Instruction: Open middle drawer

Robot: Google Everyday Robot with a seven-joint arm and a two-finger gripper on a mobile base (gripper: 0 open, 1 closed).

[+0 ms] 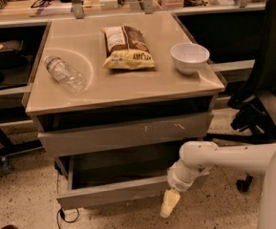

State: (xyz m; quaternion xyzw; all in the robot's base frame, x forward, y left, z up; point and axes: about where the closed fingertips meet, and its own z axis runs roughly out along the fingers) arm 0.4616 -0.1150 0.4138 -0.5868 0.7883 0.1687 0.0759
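Middle drawer (109, 193): the low, wide drawer of the cabinet, beneath the taller scratched drawer front (123, 133). It stands pulled well out toward the camera, its smooth grey inside exposed and its plain front hanging over the speckled floor (27, 209). The gripper (170, 203) hangs at the right end of that front, just below its lower edge and pointing down at the floor. It is open, but whether it touches the drawer cannot be told. Judged from the extent of the opening, the pull is still under way and the task is not yet done. The next move would call for a further draw straight outward, then a release away from the front edge. Room for this lies in front of the cabinet, where the floor is bare. To the right the office chair (266, 104) stands near the arm's elbow and limits any sideways swing. The water bottle (66, 74), chip bag (127, 46) and white bowl (189, 57) rest on the cabinet top (128, 87), well above the working level.
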